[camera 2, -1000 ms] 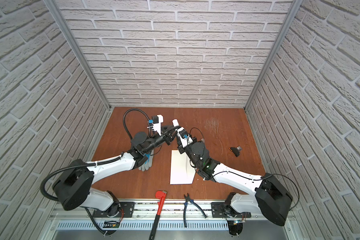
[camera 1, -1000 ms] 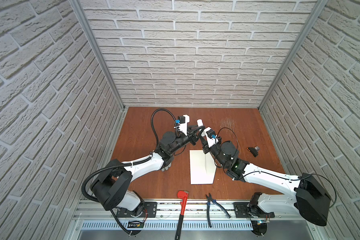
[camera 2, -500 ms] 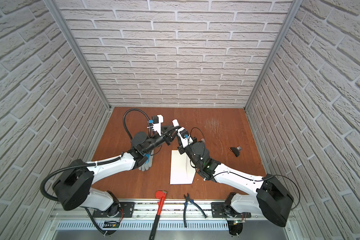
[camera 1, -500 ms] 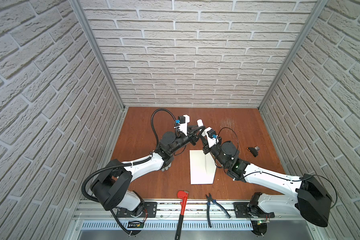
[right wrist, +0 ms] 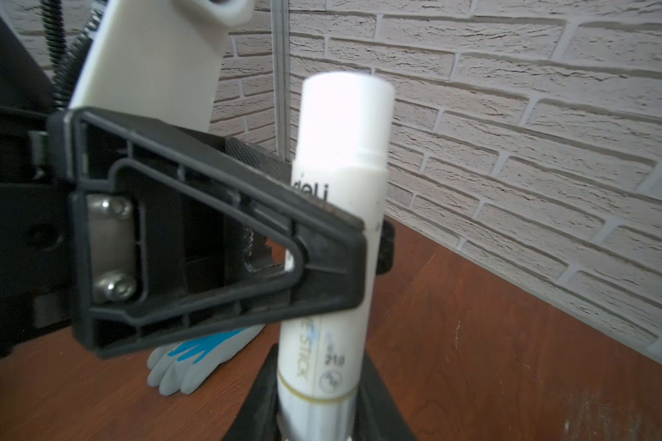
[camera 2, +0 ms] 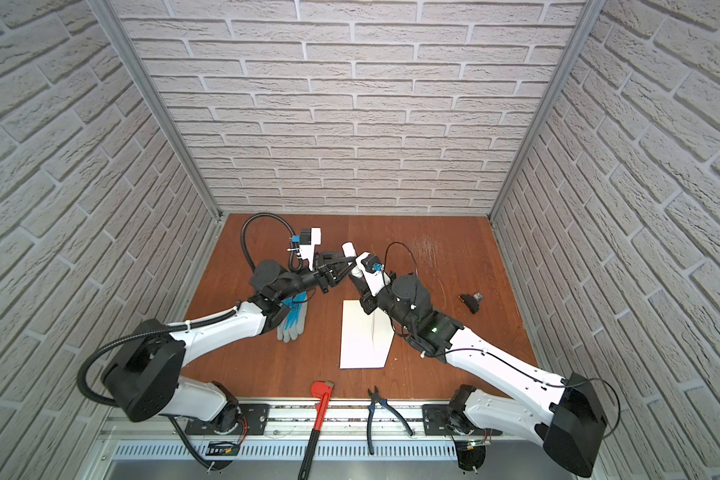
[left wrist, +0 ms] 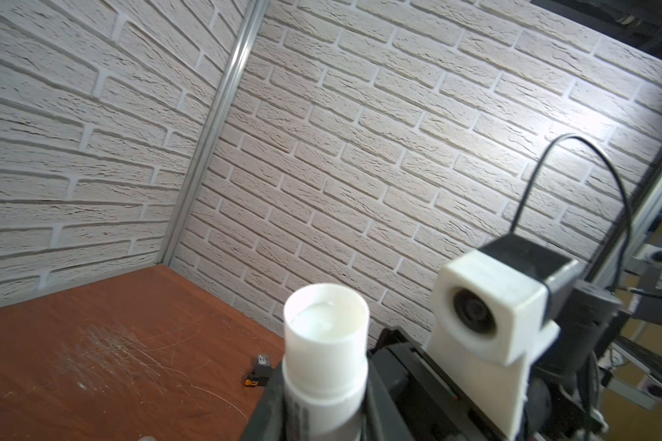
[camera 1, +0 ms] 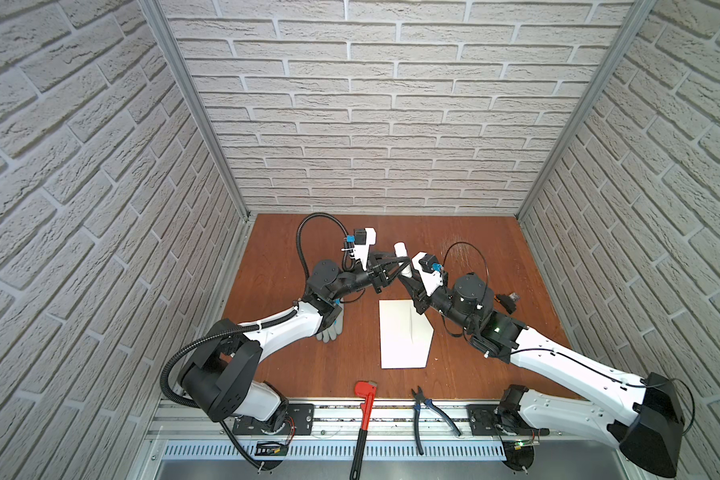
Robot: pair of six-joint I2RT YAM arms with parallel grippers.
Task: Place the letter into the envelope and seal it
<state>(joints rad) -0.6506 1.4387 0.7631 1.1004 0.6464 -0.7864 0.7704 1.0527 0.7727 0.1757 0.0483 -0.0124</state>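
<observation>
Just beyond the large cream-white paper envelope (camera 1: 400,340), the left gripper (left wrist: 323,404) pinches a white cylindrical plastic glue stick (right wrist: 341,152) mid-body, and the right gripper (right wrist: 316,404) pinches its base.

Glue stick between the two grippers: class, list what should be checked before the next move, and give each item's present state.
1. Right gripper shut on the base of the glue stick: ok.
2. Left gripper shut on the stick's body, below the open end: ok.
3. Cap removed so the glue is exposed: ok, the cap is off.
4. Envelope lying flat on the table, in both top views: ok.
5. Letter inside the envelope: cannot tell, no card is in view.
</observation>
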